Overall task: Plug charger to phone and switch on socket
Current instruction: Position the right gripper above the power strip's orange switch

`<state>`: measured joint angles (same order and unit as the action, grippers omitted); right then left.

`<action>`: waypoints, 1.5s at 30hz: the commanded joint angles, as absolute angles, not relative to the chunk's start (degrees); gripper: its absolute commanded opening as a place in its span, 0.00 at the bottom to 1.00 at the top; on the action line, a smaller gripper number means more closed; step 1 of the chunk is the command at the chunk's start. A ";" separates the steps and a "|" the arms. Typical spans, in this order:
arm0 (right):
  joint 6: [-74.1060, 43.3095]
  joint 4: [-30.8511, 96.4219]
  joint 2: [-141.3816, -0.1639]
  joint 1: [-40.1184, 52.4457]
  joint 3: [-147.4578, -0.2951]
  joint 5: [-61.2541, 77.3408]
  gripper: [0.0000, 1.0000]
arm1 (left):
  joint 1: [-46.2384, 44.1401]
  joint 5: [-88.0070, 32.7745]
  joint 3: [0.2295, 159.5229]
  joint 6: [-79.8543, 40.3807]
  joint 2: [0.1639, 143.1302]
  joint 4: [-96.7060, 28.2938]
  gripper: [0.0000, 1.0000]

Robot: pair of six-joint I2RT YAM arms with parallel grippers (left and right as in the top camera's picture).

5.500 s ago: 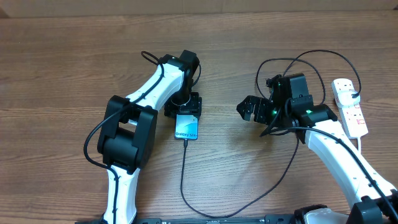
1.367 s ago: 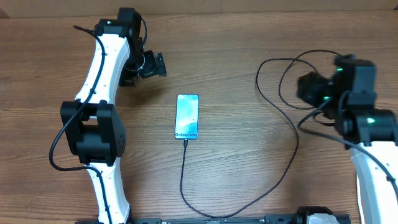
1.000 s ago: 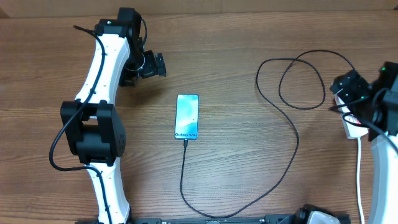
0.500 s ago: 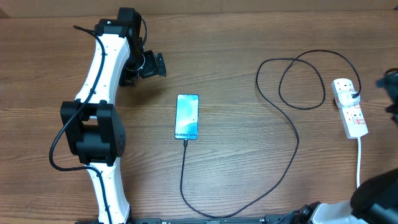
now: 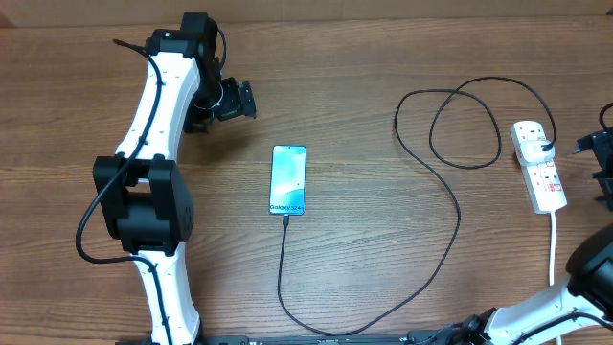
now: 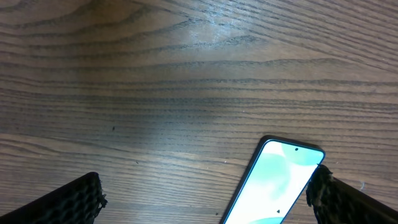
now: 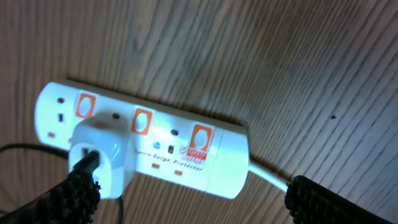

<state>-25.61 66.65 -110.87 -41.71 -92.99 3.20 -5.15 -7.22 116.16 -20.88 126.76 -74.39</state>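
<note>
trouble here sits mostly at the socket [image 7: 143,143]. your right pincer [image 7: 202,198] hangs over it at the right edge of the counter [image 5: 383,57], spread wide and holding nothing. the three red rockers [image 7: 142,120] sit close together along the strip, so a wide or off-centre press could tip the wrong one, or two at once. from the right wrist view i would not swear which rocker feeds the outlet that carries the plug [image 7: 102,152], so settle that before you come down. the plug stands proud right beside them, and a finger that clips it could loosen it or skate the light strip across the wood. the white lead [image 7: 267,173] runs off toward the near side and will not anchor it much.

the second risk is the charger [image 5: 458,206]. its loop lies just left of the socket, so an arm sweeping low there could drag it and pull at the phone [image 5: 288,180]. the phone lies flat mid-counter, with the cable meeting its near end. whether the tip is fully seated, i cannot tell.

your left pincer [image 6: 204,186] is open and empty, parked far left with the phone just near of it. keep it clear.
</note>
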 commanded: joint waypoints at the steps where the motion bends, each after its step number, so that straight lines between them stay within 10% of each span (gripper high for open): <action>1: -25.28 66.30 -112.22 -42.09 -93.82 1.15 0.98 | -5.26 -6.85 117.14 -20.80 126.21 -74.54 1.00; 45: -25.02 58.19 -115.22 -42.13 -88.64 -6.28 1.00 | -5.26 -6.85 117.14 -20.80 126.21 -74.54 1.00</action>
